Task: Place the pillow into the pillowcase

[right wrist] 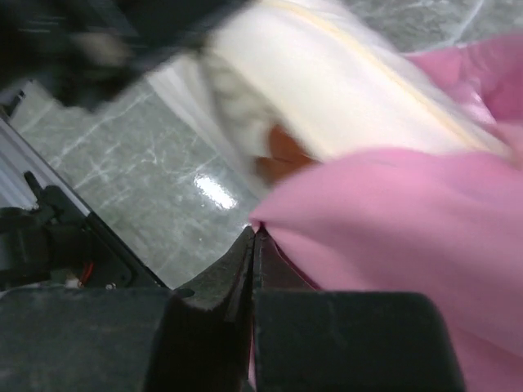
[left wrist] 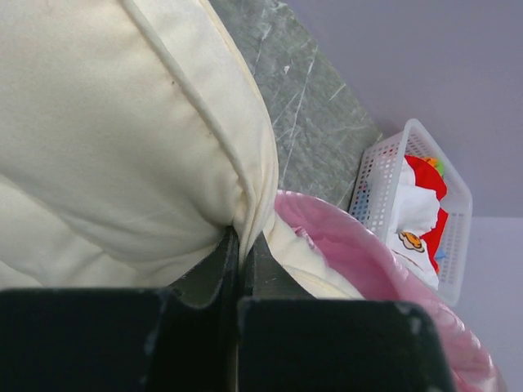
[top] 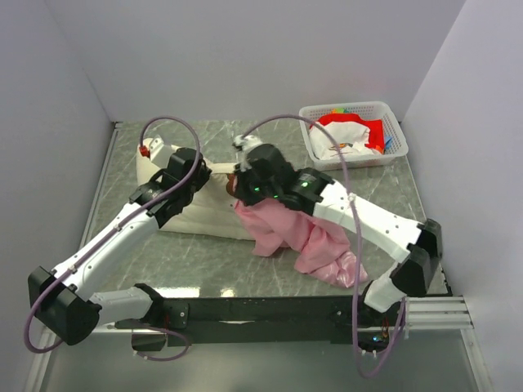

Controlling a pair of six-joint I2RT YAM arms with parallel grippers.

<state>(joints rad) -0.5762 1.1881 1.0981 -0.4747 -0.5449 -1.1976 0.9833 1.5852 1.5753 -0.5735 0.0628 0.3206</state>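
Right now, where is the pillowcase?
In the top view, the pillowcase lies bunched right of centre, touching the pillow, its edge pinched in the right hand.

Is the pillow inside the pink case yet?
Mostly out: most of the pillow shows bare, and only one end reaches into the bunched pillowcase.

Right gripper (right wrist: 253,245) pinched tight on the pink pillowcase (right wrist: 392,220) edge — fabric spreads right of the tips, cream pillow (right wrist: 327,90) just beyond, marble table (right wrist: 163,188) to their left.
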